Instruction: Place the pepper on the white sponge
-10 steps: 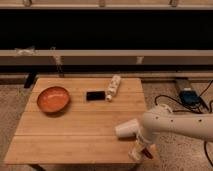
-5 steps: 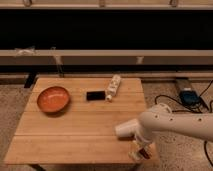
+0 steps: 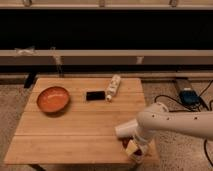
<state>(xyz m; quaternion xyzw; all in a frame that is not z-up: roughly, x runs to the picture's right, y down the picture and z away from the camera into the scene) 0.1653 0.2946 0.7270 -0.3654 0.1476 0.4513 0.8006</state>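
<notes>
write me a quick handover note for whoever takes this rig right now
Gripper: down at the table's front right corner, right over the job's things.
Pepper: a dark red bit shows at the gripper's left, beside the white sponge; whether it is gripped, I can't tell.
Orange bowl, black slab and white bottle lie further back.
Done: arm is at the sponge.
Left: confirm the pepper rests on the sponge, then back off.

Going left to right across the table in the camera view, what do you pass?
Orange bowl → black slab → white bottle → end effector at the front right edge, by the pepper and white sponge.
</notes>
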